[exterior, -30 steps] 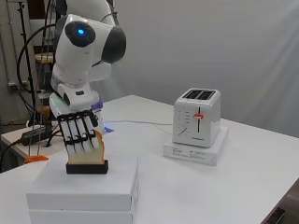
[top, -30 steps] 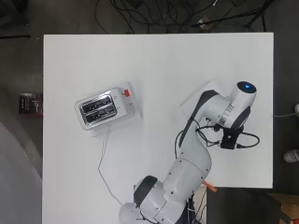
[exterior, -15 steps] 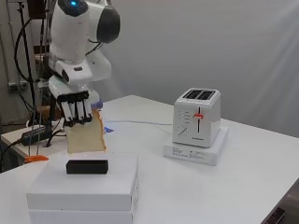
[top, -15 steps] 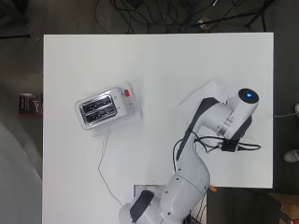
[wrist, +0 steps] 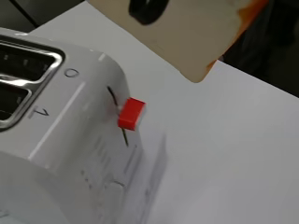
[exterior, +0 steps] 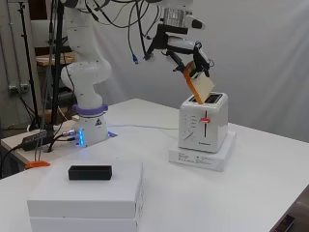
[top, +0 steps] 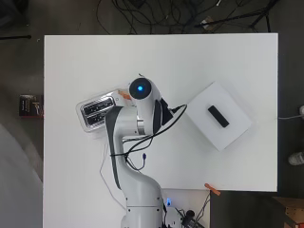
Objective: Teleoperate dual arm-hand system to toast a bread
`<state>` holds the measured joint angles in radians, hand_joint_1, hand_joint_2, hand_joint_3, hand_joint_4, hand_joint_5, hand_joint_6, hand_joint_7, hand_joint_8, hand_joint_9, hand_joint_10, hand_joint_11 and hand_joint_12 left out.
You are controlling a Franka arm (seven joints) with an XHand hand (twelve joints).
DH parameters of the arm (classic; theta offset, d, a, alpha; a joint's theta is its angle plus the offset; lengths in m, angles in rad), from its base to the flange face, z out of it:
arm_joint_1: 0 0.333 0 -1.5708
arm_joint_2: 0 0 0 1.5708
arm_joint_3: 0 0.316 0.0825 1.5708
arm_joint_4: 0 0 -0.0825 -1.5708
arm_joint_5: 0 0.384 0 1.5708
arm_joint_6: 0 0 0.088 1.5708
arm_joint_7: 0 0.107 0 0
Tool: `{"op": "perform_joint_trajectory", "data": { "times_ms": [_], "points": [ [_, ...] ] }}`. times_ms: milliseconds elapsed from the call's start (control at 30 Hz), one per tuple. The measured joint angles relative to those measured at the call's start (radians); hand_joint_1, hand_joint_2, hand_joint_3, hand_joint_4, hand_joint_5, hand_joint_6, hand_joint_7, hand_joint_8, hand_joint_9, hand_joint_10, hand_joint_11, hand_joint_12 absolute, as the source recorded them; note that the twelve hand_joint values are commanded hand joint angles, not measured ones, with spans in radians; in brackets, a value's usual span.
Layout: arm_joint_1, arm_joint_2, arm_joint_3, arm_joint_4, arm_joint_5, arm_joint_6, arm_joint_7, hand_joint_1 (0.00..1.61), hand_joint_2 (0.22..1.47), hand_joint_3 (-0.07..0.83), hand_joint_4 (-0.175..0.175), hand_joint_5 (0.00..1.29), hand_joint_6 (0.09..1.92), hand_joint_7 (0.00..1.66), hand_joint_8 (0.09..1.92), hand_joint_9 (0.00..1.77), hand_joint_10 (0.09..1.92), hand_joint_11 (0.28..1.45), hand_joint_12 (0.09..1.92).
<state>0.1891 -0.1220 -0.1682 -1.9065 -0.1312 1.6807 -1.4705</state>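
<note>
Bread slice (exterior: pixel 200 86) hangs tilted just above the toaster (exterior: pixel 203 126), lower corner near a slot, not yet in. Red lever (wrist: pixel 131 113) sits up, so insertion and pressing down are left. Hand (exterior: pixel 192 57) has fingers curled round the slice's upper part. Toaster stands on a flat box on the worktop (exterior: pixel 270 179).

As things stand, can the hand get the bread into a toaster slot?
Probably yes. The hand holds the bread tilted just above the toaster, whose slots look empty, with nothing between. The slice would need straightening first.
</note>
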Motion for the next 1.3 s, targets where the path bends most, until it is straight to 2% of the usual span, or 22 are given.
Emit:
{"op": "perform_joint_trajectory", "data": {
  "times_ms": [133, 267, 300, 333, 400, 467, 600, 700, 867, 900, 933, 967, 1033, 1167, 1200, 1233, 1267, 1300],
  "points": [
    [0.042, 0.076, 0.086, 0.097, 0.036, -0.024, 0.028, 1.37, 1.12, 0.000, -0.175, 0.71, 1.30, 1.02, 0.85, 1.06, 0.95, 0.74, 0.15],
    [0.068, 0.183, 0.145, 0.239, 0.042, -0.085, 0.040, 1.37, 1.13, 0.000, -0.175, 0.69, 1.31, 1.01, 0.88, 1.05, 0.97, 0.75, 0.11],
    [0.074, 0.207, 0.158, 0.266, 0.043, -0.099, 0.042, 1.37, 1.11, -0.003, -0.175, 0.72, 1.24, 1.05, 0.81, 1.10, 0.94, 0.80, 0.14],
    [0.079, 0.225, 0.169, 0.284, 0.044, -0.113, 0.044, 1.33, 1.11, -0.006, -0.175, 0.75, 1.19, 1.11, 0.78, 1.17, 0.77, 0.80, 0.29],
    [0.085, 0.246, 0.179, 0.299, 0.044, -0.146, 0.055, 1.28, 1.12, -0.002, -0.175, 0.78, 1.16, 1.15, 0.79, 1.32, 0.43, 0.71, 0.72],
    [0.093, 0.266, 0.187, 0.308, 0.036, -0.190, 0.065, 1.26, 1.13, -0.003, -0.175, 0.79, 1.15, 1.15, 0.82, 1.39, 0.29, 0.65, 0.94],
    [0.100, 0.301, 0.194, 0.384, 0.013, -0.319, 0.102, 1.25, 1.12, 0.002, -0.175, 0.78, 1.17, 1.17, 0.79, 1.42, 0.11, 0.63, 0.87],
    [0.088, 0.326, 0.191, 0.438, 0.034, -0.412, 0.153, 1.25, 1.13, 0.000, -0.175, 0.78, 1.16, 1.16, 0.80, 1.45, 0.09, 0.64, 0.89],
    [0.085, 0.332, 0.193, 0.413, 0.027, -0.418, 0.159, 1.25, 1.13, 0.000, -0.175, 0.79, 1.15, 1.16, 0.81, 1.45, 0.09, 0.63, 0.90],
    [0.086, 0.334, 0.194, 0.401, 0.024, -0.415, 0.156, 1.31, 1.09, -0.004, -0.175, 0.83, 1.04, 1.26, 0.54, 1.40, 0.29, 0.63, 0.89],
    [0.087, 0.340, 0.197, 0.394, 0.020, -0.412, 0.149, 1.35, 1.07, -0.003, -0.175, 0.84, 1.00, 1.26, 0.49, 1.33, 0.53, 0.63, 0.86],
    [0.090, 0.352, 0.201, 0.395, 0.011, -0.405, 0.134, 1.37, 1.07, -0.001, -0.175, 0.83, 1.00, 1.23, 0.53, 1.26, 0.71, 0.64, 0.83],
    [0.096, 0.367, 0.208, 0.404, 0.005, -0.395, 0.114, 1.38, 1.07, 0.000, -0.175, 0.81, 1.02, 1.17, 0.62, 1.20, 0.88, 0.64, 0.84],
    [0.098, 0.367, 0.223, 0.367, 0.006, -0.335, 0.120, 1.39, 1.06, -0.001, -0.175, 0.84, 1.01, 1.21, 0.53, 1.22, 0.85, 0.63, 0.89],
    [0.095, 0.349, 0.228, 0.338, 0.010, -0.297, 0.104, 1.39, 1.07, 0.002, -0.175, 0.78, 1.08, 1.15, 0.62, 1.20, 0.87, 0.62, 0.78],
    [0.090, 0.331, 0.231, 0.309, 0.017, -0.260, 0.082, 1.04, 1.01, -0.010, -0.099, 0.53, 0.79, 0.86, 0.45, 0.95, 0.62, 0.54, 0.53],
    [0.085, 0.311, 0.235, 0.278, 0.031, -0.219, 0.054, 0.69, 0.92, -0.016, -0.037, 0.30, 0.47, 0.55, 0.26, 0.65, 0.37, 0.47, 0.31],
    [0.084, 0.301, 0.238, 0.255, 0.041, -0.191, 0.034, 0.44, 0.88, -0.011, 0.004, 0.17, 0.26, 0.34, 0.14, 0.44, 0.19, 0.42, 0.17]
  ]
}}
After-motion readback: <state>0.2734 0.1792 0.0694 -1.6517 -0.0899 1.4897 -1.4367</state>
